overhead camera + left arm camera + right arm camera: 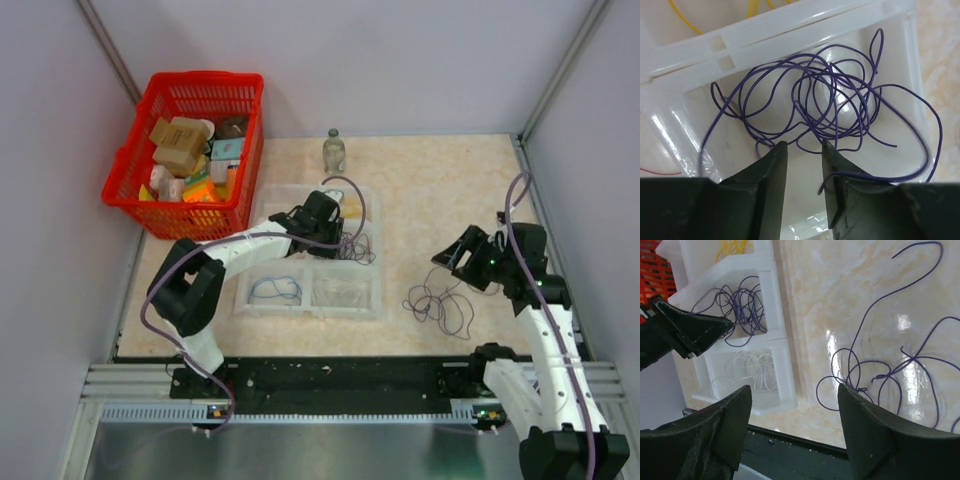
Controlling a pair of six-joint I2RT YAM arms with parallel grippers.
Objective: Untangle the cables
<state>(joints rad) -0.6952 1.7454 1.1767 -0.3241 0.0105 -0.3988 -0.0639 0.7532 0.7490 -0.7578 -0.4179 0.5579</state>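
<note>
A loose tangle of thin purple cables (pixel 437 305) lies on the marble tabletop, right of the white compartment tray (pixel 375 300). My right gripper (pixel 447 258) hovers just above and behind it, open wide with nothing between the fingers; in the right wrist view the tangle (pixel 880 375) sits ahead of the right fingertip (pixel 847 395). Another bunch of purple cables (pixel 830 100) rests in the tray's middle right compartment. My left gripper (pixel 804 147) stands over that bunch, jaws parted. One purple strand (pixel 890 178) drapes across its right finger.
A red basket (pixel 128 165) full of boxes stands at the back left, with a small glass bottle (pixel 333 152) behind the tray. Other compartments hold blue wire (pixel 275 290), white wire (pixel 752 370) and yellow wire (pixel 732 247). A black rail (pixel 340 380) runs along the near edge.
</note>
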